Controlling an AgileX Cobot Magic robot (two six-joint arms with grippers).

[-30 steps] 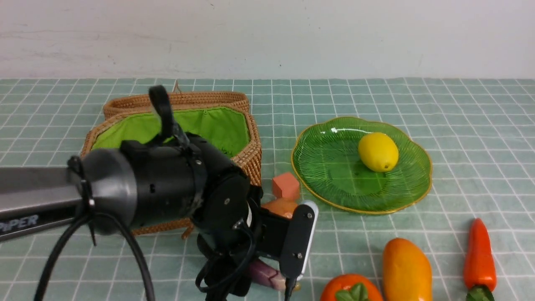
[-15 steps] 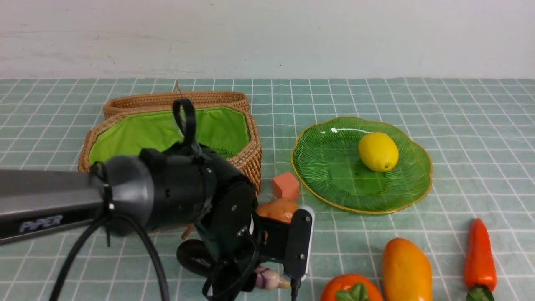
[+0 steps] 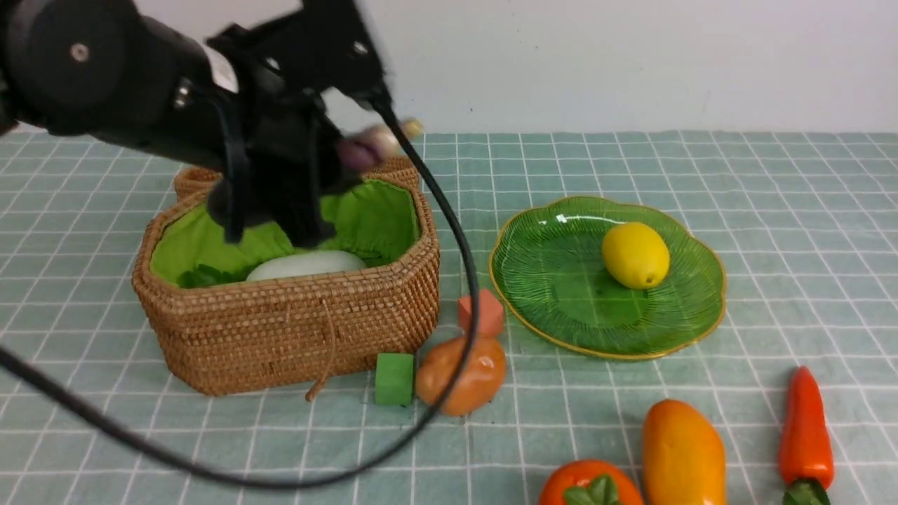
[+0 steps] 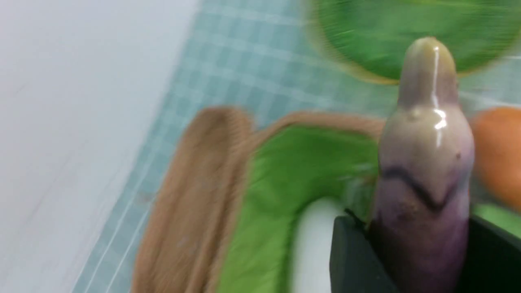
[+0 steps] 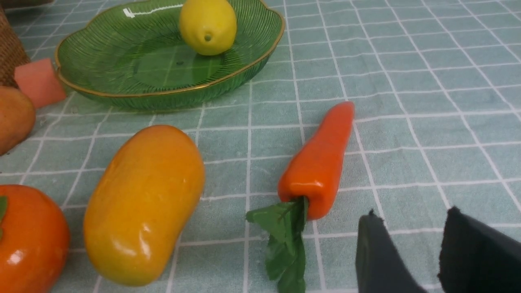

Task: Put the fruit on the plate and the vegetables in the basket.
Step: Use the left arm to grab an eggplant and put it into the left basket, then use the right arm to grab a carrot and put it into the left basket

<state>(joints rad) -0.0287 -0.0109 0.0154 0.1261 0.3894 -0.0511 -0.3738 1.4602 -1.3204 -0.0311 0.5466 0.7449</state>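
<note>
Left arm (image 3: 105, 70) is reaching high over the basket (image 3: 280, 330).
Its left gripper (image 4: 421, 244) is pinching the eggplant (image 4: 425, 162), hanging above the radish (image 3: 305, 265).

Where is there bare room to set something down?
Bare cloth right of the plate and behind it toward the wall; the plate is free left of the lemon. Crowded: between basket and plate, with potato, pink cube, green cube.
</note>
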